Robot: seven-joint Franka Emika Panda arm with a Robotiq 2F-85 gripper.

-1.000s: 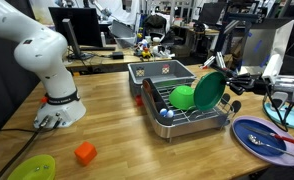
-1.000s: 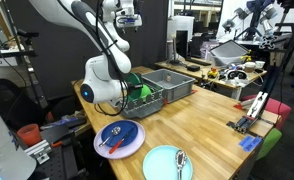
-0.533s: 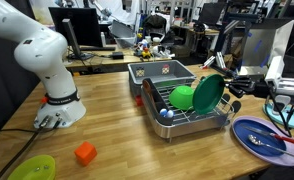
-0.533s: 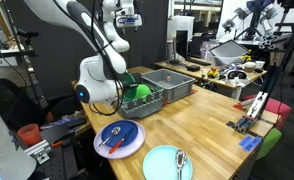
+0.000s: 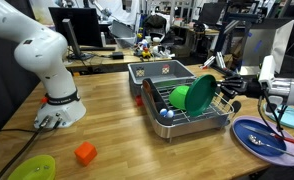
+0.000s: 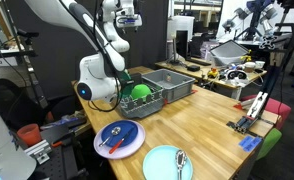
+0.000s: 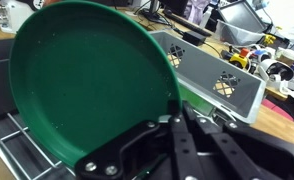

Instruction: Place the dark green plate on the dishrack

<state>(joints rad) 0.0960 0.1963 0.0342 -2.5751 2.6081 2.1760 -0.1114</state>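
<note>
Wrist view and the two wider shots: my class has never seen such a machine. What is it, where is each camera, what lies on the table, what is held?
The machine is a white jointed robot arm reaching over a wooden table. Two pictures come from cameras standing outside it; the close-up comes from a camera on its wrist. Its black grasping tool is shut on the rim of a round dark green plastic plate, held nearly upright at a silver wire dishrack. A bright green dome-shaped bowl sits in the rack; a grey square bin stands beside it. Also on the table: a purple plate, a lime plate and an orange block.
</note>
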